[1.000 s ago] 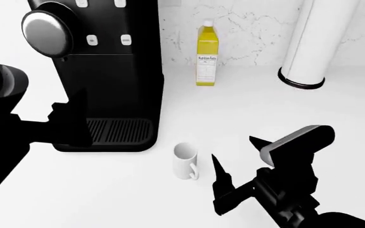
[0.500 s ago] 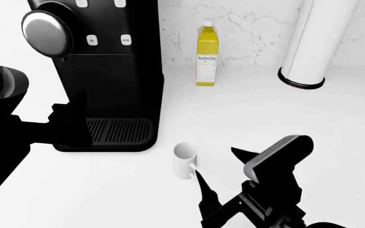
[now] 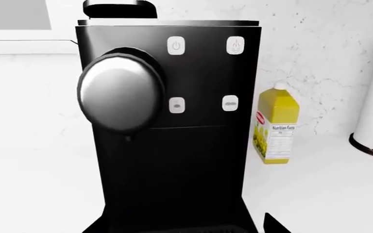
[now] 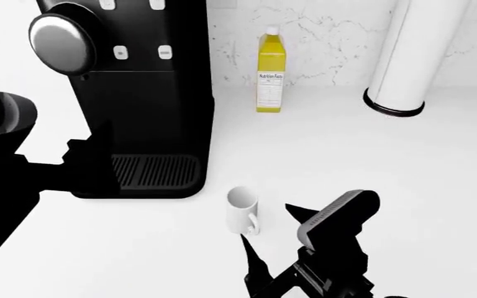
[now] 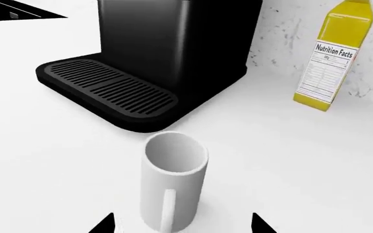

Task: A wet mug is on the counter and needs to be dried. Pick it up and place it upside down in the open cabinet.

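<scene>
The small white mug (image 4: 241, 210) stands upright on the white counter (image 4: 346, 149), just in front of the coffee machine's drip tray, with its handle turned toward my right gripper. My right gripper (image 4: 270, 225) is open and empty, close behind the mug on the handle side. In the right wrist view the mug (image 5: 173, 187) stands between the two black fingertips (image 5: 105, 224), which are not touching it. My left gripper (image 4: 97, 155) is open and empty at the left, beside the coffee machine. Both tips show in the left wrist view. The open cabinet is out of view.
A tall black coffee machine (image 4: 139, 93) with a ribbed drip tray (image 4: 156, 171) stands right behind the mug. A yellow bottle (image 4: 269, 71) stands by the marbled wall. A tall white roll with a black base ring (image 4: 404, 62) stands at the back right.
My right gripper has moved left and nearer the counter's front edge, and now lines up with the mug's handle side. The mug has not moved, but the left arm has moved slightly.
</scene>
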Controlling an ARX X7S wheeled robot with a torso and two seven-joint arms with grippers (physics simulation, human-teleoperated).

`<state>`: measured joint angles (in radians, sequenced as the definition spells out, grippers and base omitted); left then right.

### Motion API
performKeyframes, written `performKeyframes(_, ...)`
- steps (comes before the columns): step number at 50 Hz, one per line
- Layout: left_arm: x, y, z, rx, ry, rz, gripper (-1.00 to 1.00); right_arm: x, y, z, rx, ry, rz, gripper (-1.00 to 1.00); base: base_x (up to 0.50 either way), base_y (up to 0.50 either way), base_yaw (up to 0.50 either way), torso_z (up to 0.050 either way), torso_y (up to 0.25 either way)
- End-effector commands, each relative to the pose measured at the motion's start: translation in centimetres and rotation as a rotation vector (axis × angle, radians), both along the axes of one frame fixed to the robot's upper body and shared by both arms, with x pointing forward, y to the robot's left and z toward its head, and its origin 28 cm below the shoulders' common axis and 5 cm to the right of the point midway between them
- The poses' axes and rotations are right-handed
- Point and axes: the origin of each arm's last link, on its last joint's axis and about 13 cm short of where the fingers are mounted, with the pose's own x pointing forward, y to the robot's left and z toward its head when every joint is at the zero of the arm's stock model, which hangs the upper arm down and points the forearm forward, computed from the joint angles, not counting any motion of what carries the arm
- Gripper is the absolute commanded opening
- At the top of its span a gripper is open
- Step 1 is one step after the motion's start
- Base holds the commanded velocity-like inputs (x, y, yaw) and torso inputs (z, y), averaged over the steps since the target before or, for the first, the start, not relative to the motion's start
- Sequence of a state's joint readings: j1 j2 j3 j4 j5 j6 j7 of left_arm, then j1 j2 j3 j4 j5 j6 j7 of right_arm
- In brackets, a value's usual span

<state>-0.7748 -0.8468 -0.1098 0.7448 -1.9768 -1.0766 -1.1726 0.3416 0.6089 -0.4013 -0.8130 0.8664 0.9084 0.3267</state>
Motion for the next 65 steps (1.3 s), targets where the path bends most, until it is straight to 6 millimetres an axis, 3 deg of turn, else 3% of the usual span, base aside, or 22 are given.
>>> performKeyframes(1, 0.0, 0.0, -0.1, -0.001, 0.003, 0.001, 1.00, 0.2, 0.5, -1.5, 0.002, 0.003, -0.004, 1.00, 0.00, 0.00, 0.00, 0.000, 0.000)
performKeyframes(26, 0.2, -0.1, -0.5, -0.011, 0.012, 0.002, 1.00, 1.8, 0.8, -4.1, 0.014, -0.001, -0.019, 1.00, 0.00, 0.00, 0.00, 0.000, 0.000)
performKeyframes(65, 0.5, 0.1, -1.1, -0.025, 0.019, 0.009, 1.00, 3.9, 1.0, -4.6, 0.015, 0.040, -0.020, 1.00, 0.00, 0.00, 0.00, 0.000, 0.000)
